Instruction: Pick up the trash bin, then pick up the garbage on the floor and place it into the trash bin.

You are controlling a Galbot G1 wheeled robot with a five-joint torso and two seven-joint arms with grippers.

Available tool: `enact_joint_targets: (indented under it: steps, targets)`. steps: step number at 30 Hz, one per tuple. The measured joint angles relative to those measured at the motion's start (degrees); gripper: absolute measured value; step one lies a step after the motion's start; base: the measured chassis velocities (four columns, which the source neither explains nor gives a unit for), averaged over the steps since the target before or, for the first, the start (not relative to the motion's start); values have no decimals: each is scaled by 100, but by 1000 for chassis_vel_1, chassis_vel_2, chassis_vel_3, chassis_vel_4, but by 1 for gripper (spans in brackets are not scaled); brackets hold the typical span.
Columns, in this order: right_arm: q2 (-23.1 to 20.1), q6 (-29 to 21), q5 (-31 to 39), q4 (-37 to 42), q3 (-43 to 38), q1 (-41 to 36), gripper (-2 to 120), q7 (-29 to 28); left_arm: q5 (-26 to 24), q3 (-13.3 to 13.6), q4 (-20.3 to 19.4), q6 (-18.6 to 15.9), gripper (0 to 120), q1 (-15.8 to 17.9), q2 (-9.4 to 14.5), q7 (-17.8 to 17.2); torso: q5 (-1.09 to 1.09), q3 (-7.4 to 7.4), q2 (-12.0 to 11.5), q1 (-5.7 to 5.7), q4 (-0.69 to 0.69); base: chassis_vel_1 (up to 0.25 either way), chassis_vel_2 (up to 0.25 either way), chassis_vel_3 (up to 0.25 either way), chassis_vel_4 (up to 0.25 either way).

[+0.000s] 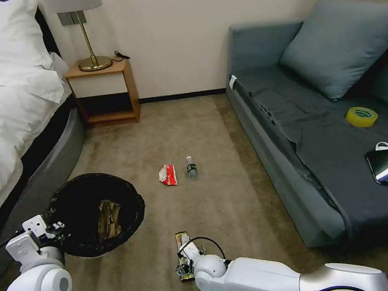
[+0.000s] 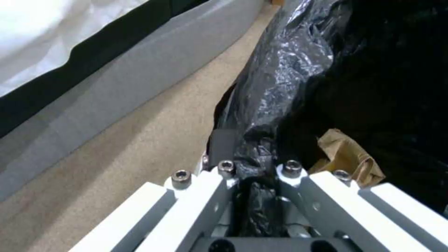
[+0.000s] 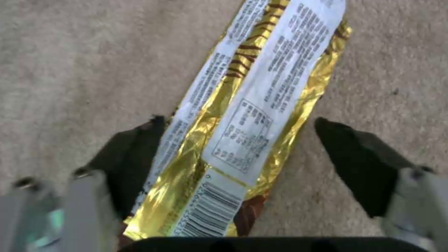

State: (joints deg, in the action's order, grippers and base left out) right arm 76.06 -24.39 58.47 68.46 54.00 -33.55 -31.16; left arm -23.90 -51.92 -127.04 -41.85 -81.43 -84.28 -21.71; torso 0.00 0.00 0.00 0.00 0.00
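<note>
A bedroom: white-sheeted bed [image 1: 1, 91], nightstand [image 1: 104, 92] with lamp [image 1: 83, 28] (brass base), grey sofa [image 1: 320, 128]

Head looks down over carpet [image 1: 218, 207]; wrists hang close

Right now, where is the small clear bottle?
In the head view, the bottle lies on the carpet mid-floor, just right of the red-white wrapper, between trash bin and sofa.

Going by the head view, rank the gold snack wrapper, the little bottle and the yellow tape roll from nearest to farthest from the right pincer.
1. Gold snack wrapper, under the right pincer.
2. Little bottle, farther out on the carpet.
3. Yellow tape roll, up on the sofa.
</note>
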Motion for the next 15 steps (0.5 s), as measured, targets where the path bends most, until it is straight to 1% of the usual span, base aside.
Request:
enact_joint_targets:
  steps: [1, 2, 4, 6, 8, 10, 11, 14, 15]
  targets:
    - [0, 14, -14, -19, 0, -11, 80, 12, 5, 2, 0, 0, 3, 3, -4, 0, 0, 0, 0, 0, 0, 0, 0, 0, 0]
    - [0, 14, -14, -19, 0, -11, 80, 12, 5, 2, 0, 0, 3, 3, -4, 0, 0, 0, 0, 0, 0, 0, 0, 0, 0]
    - [-1, 41, -43, -51, 1, -32, 67, 44, 18, 9, 3, 3, 3, 5, -13, -1, 0, 0, 0, 0, 0, 0, 0, 0, 0]
    - [-1, 44, -44, -52, 1, -33, 65, 47, 21, 10, 4, 4, 3, 5, -14, 0, 0, 0, 0, 0, 0, 0, 0, 0, 0]
    - [-2, 56, -53, -57, 4, -41, 56, 60, 34, 11, 10, 8, 3, 5, -19, -1, 2, 0, 0, 0, 0, 0, 0, 0, 0]
    - [-8, 62, -58, -53, 10, -42, 50, 69, 37, 14, 15, 11, 3, 6, -23, -3, 1, 0, 0, 0, 1, 0, 0, 0, 0]
    - [-8, 62, -58, -53, 10, -42, 50, 69, 37, 14, 15, 11, 3, 6, -23, -3, 1, 0, 0, 0, 1, 0, 0, 0, 0]
    - [-35, 72, -72, -21, 19, -42, 43, 68, 45, 16, 24, 14, 3, 10, -26, -3, 1, 0, 0, 0, 0, 0, 0, 0, 0]
    - [-40, 73, -73, -16, 19, -42, 42, 67, 47, 16, 26, 15, 3, 10, -26, -3, 1, 0, 0, 0, 0, 0, 0, 0, 0]
